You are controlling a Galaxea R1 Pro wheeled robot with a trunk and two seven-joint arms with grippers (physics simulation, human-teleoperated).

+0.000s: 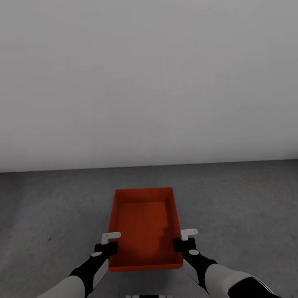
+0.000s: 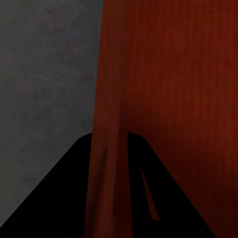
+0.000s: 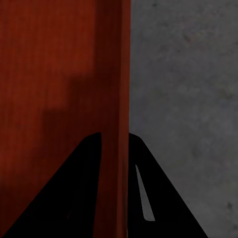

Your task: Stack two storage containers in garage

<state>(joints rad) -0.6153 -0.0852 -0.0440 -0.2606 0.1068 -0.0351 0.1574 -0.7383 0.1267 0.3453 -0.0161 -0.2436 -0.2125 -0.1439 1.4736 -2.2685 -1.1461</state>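
Container (image 1: 145, 225) between left hand (image 1: 108, 248), right hand (image 1: 182, 244)

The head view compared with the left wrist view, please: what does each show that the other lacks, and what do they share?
Head view alone: the white wall, the whole storage container, and both hands, left hand and right hand, gripping opposite long walls. Left wrist view alone: the left hand close up, its fingers straddling the thin wall. Both: the orange-red container and grey speckled floor.
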